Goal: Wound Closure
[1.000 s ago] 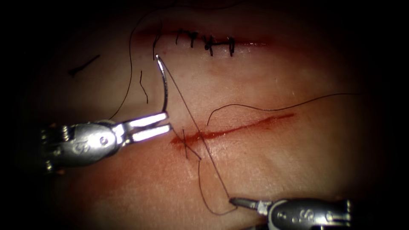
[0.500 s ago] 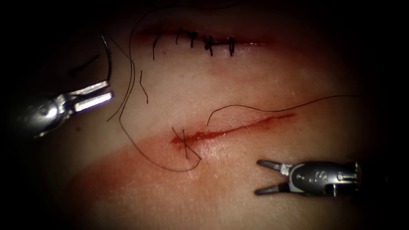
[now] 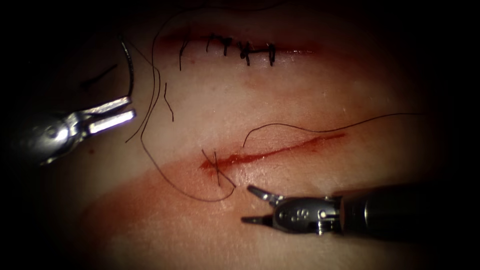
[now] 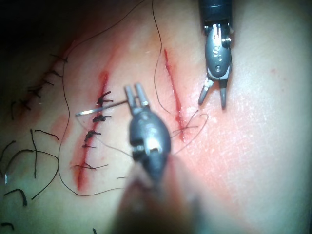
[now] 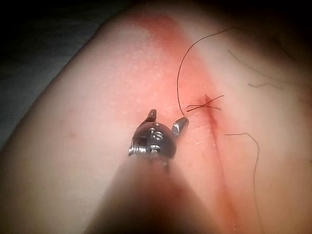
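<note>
Right claw (image 3: 250, 204) nearer cut (image 3: 272, 151), agape | left claw (image 3: 131, 108) holds needle (image 3: 129, 65)

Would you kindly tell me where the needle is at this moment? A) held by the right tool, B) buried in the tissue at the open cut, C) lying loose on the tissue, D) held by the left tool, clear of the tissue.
D: the left tool grips the needle near one end, its curve rising free above the tissue, while the right tool is open, holding nothing.
</note>
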Tool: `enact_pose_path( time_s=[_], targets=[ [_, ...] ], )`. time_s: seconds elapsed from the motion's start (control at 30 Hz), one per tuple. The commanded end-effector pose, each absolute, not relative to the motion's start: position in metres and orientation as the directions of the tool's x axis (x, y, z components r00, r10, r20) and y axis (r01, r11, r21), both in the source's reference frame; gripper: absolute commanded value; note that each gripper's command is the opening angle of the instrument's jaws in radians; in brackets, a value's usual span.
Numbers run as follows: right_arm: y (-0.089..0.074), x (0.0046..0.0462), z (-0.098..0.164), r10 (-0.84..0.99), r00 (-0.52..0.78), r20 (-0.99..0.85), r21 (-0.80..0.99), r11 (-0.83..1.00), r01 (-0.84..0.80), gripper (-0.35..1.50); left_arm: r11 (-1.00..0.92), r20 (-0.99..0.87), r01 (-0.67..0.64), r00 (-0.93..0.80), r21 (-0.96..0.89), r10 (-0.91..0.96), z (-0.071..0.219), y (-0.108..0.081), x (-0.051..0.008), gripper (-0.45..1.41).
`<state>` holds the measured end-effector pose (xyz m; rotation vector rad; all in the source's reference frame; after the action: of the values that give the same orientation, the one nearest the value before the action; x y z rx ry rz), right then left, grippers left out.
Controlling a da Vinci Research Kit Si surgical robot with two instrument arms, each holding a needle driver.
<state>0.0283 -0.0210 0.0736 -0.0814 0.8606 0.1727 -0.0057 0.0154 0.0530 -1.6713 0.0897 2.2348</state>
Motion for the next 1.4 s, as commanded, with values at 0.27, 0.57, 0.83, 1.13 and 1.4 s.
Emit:
enact_pose_path(
  time_s=[0.27,0.57,0.83,1.13,1.4],
  targets=[
    [-0.0224,0.0325,0.0765,0.115,0.64,-0.76,0.006,0.985,-0.17,0.78,-0.938,-0.941,-0.311,-0.243,-0.156,0.237,0.0537,0.0153,-0.0062,-0.45],
    [-0.0217,0.033,0.0764,0.127,0.64,-0.758,0.014,0.984,-0.179,0.64,-0.937,-0.94,-0.312,-0.244,-0.155,0.237,0.0536,0.0152,-0.0063,-0.45],
    [-0.0225,0.0315,0.0752,0.122,0.639,-0.76,0.02,0.986,-0.163,0.62,-0.938,-0.941,-0.311,-0.243,-0.155,0.236,0.0537,0.0152,-0.0064,-0.45],
    [-0.0206,0.0302,0.0744,0.138,0.648,-0.749,0.028,0.984,-0.177,0.59,-0.938,-0.942,-0.31,-0.241,-0.154,0.234,0.0538,0.015,-0.0068,-0.45],
    [-0.0197,0.0302,0.0746,0.146,0.65,-0.746,0.032,0.983,-0.183,0.57,-0.938,-0.943,-0.31,-0.24,-0.153,0.232,0.0538,0.0149,-0.007,-0.45]
  ],
)
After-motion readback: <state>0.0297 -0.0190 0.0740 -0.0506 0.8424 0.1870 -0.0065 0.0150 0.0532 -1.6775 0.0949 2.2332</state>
